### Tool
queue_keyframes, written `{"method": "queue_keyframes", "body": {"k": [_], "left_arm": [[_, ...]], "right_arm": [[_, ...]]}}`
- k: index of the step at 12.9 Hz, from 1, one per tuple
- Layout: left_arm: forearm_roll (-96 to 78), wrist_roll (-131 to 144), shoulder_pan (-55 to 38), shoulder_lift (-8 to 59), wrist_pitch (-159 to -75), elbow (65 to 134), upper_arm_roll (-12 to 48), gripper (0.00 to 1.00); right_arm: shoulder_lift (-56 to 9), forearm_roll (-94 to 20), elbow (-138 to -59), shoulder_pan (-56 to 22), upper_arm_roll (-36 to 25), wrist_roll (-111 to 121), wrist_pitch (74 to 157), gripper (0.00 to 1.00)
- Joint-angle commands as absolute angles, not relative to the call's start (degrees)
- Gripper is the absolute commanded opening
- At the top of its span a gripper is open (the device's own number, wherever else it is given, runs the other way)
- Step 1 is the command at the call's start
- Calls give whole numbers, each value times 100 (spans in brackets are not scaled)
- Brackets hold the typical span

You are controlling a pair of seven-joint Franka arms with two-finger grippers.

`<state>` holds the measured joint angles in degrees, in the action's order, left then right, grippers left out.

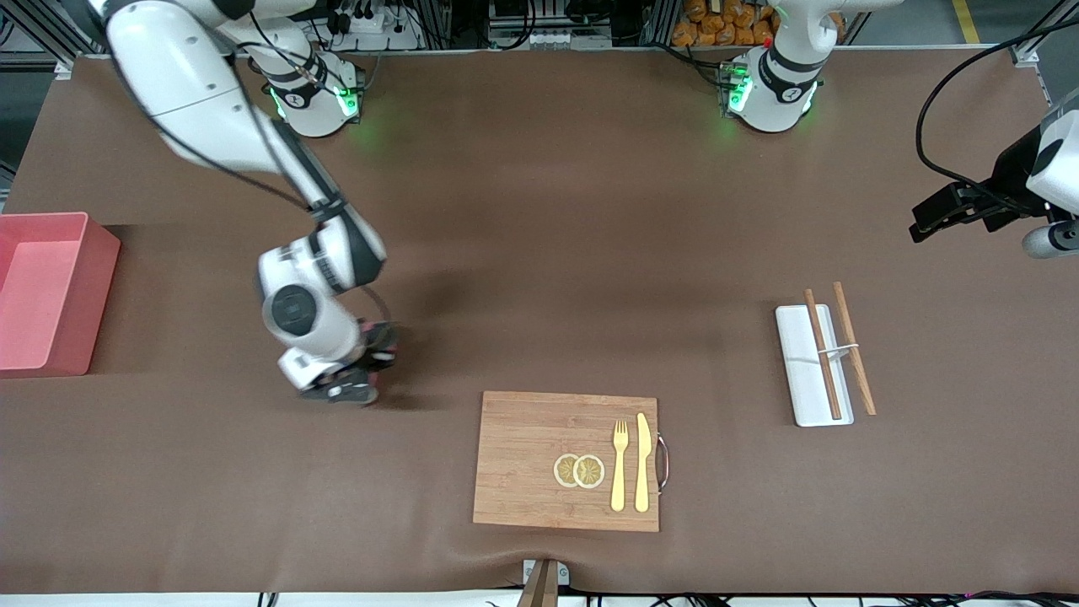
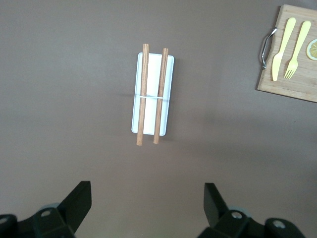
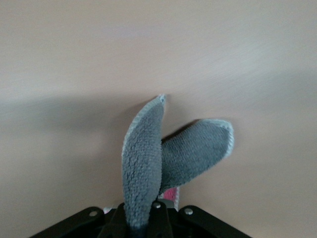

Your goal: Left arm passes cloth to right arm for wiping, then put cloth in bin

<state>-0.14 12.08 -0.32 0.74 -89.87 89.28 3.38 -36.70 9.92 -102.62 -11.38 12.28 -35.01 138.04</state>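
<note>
The brown worktop (image 1: 539, 253) carries a pink bin (image 1: 50, 291) at the right arm's edge, a wooden board (image 1: 523, 459) near the front edge, and a white tray (image 1: 801, 362) toward the left arm's end.

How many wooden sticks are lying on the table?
2. One wooden stick lies along the white tray; the other wooden stick lies beside it, crossing the tray's edge toward the left arm's end. A thin band joins them. None looks hidden.
</note>
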Motion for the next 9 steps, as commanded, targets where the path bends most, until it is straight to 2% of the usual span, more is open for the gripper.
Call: {"method": "queue_keyframes", "body": {"k": [1, 5, 6, 9], "left_arm": [[0, 1178, -26, -18, -8921, 8895, 351, 100], [-35, 1108, -18, -17, -8921, 8956, 360, 100], [-70, 1099, -18, -18, -8921, 8965, 360, 100], [-70, 1107, -26, -18, -8930, 8974, 360, 100]], "right_arm": [[-3079, 861, -10152, -1046, 1686, -4173, 12977, 0], [-2339, 483, -9415, -845, 1802, -4062, 11349, 0], [-2286, 492, -9387, -722, 1776, -3713, 11312, 0], [-2338, 518, -9448, 375, 1749, -1912, 11408, 0]]}}
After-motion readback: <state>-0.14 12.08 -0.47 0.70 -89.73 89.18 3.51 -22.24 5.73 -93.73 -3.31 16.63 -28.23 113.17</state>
